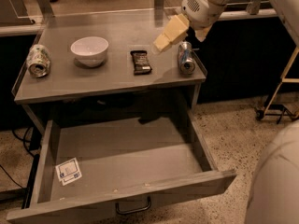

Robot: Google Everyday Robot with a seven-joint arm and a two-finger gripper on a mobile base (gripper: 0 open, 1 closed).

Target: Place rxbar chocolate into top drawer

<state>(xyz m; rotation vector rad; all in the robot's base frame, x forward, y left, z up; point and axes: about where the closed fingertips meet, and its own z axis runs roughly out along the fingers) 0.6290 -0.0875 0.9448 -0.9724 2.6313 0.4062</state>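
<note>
Gripper (169,34) hangs over the back right of the grey metal table (112,80), above and just right of the rxbar chocolate (140,62); it is open. The bar lies flat on the tabletop, between a white bowl (89,50) and a silver drink can (186,57) that seems to lie on its side. A second can (38,59) lies far left. Below, the top drawer (187,190) stands pulled out, a white sticker (68,171) inside at its left.
</note>
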